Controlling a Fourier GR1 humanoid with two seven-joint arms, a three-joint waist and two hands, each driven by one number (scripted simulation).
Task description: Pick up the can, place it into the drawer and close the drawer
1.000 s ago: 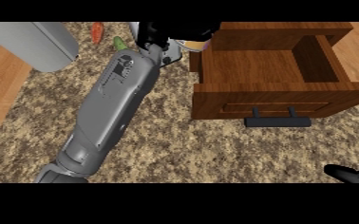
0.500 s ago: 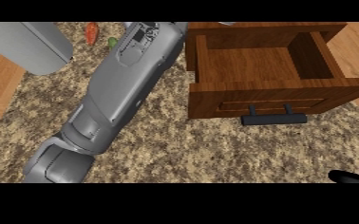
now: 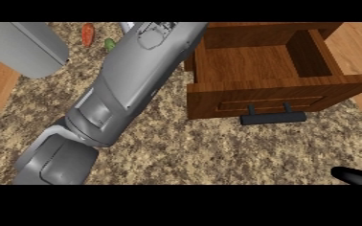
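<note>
Speckled brown granite counter [image 3: 212, 153] with an open brown wooden drawer [image 3: 268, 93] at right, its black bar handle [image 3: 274, 118] facing the viewer. No writing is legible. Left grey forearm [image 3: 134, 81] crosses diagonally beside the drawer; its hand is out of view. Right hand [image 3: 348, 175] shows only a black tip, posture indeterminate. Can not visible. Orange [image 3: 87, 33] and green [image 3: 109, 43] items lie near a grey curved object [image 3: 32, 48].
</note>
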